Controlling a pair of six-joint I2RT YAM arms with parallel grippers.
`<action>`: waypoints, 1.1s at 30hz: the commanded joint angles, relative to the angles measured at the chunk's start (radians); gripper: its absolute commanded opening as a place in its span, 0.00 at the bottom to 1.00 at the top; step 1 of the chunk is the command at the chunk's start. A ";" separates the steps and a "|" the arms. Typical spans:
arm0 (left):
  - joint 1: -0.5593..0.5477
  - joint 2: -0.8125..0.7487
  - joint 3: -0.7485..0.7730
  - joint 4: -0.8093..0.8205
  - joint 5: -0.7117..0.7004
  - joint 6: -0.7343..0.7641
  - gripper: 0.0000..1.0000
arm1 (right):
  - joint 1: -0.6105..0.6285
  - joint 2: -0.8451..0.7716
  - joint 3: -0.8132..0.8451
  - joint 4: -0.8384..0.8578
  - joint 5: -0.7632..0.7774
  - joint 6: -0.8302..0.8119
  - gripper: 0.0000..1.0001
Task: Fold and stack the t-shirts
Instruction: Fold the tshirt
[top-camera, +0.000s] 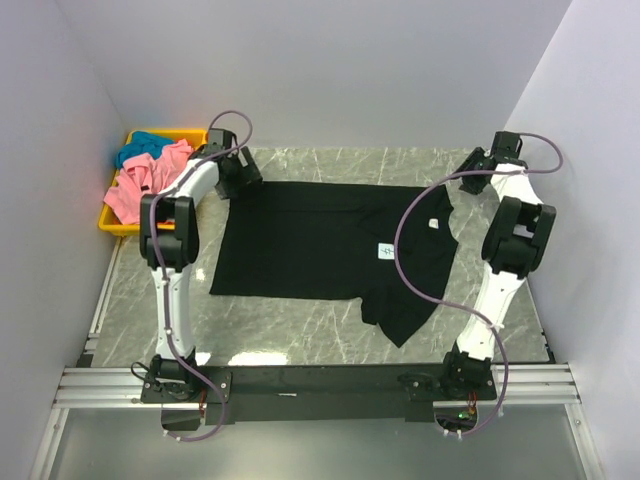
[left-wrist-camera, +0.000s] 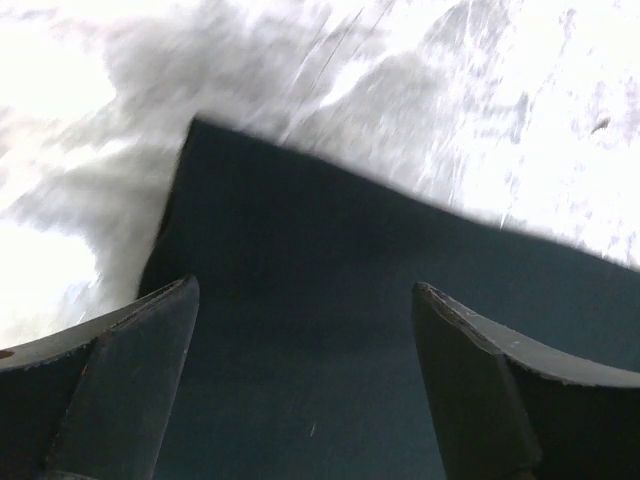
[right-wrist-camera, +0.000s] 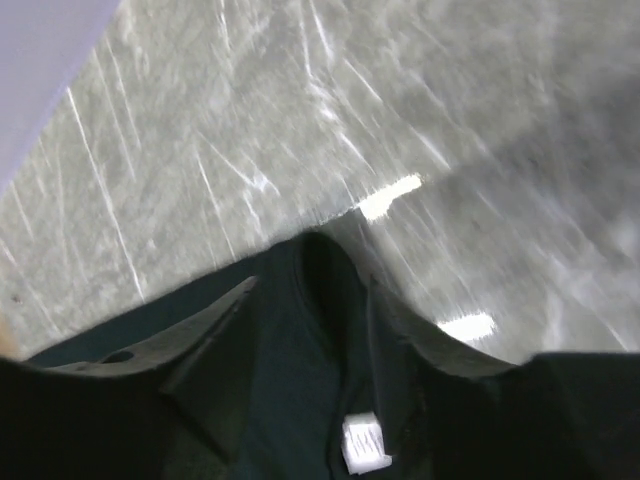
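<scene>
Item: large black fabric t-shirt (top-camera: 310, 245) spread flat, centre of grey marble table (top-camera: 300, 335) | left claw (left-wrist-camera: 305, 288): released, over far-left hem corner | right claw (top-camera: 470, 180): parted, straddling collar | Advice: pinch both points evenly, keep far edge taut.

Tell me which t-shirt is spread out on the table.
The black t-shirt; the pink t-shirt and teal t-shirt lie bunched in the yellow bin.

A black t-shirt (right-wrist-camera: 300, 400) fills the lower frame, with a small white tag (right-wrist-camera: 366, 443) on it. Just above the tag, a ridge of cloth rises between the parted fingers of the right gripper (right-wrist-camera: 325, 305); the dark blur hides whether either finger touches it. Beyond the tag lies the grey marbled table (right-wrist-camera: 300, 120), and far up-left of it a pale wall (right-wrist-camera: 40, 60).
</scene>
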 joint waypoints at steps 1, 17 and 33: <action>0.015 -0.218 -0.062 0.013 -0.029 0.020 0.94 | 0.015 -0.209 -0.082 -0.047 0.111 -0.033 0.54; -0.054 -1.037 -0.905 -0.190 -0.250 -0.033 0.87 | 0.323 -1.002 -0.853 -0.201 0.404 0.058 0.63; -0.076 -1.078 -1.197 -0.081 -0.322 -0.254 0.63 | 0.417 -1.261 -1.128 -0.201 0.444 0.056 0.62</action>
